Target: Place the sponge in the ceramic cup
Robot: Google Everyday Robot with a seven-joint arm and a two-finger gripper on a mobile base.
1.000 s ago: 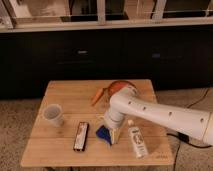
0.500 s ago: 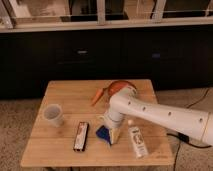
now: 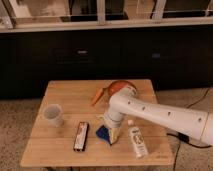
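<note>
On the wooden table (image 3: 70,100), the blue sponge (image 3: 103,134) lies near the front middle, partly hidden by my gripper (image 3: 112,136). The gripper reaches straight down onto the sponge's right side from the white arm (image 3: 160,116) that comes in from the right. The white ceramic cup (image 3: 53,114) stands upright near the table's left edge, well apart from the sponge and gripper.
A black rectangular bar (image 3: 81,136) lies between cup and sponge. A white tube (image 3: 137,140) lies right of the gripper. An orange carrot (image 3: 98,96) and an orange-brown bowl (image 3: 118,87) sit at the back, partly behind the arm. Dark cabinets stand behind the table.
The arm and gripper have barely shifted over the sponge; nothing else on the table has moved.
</note>
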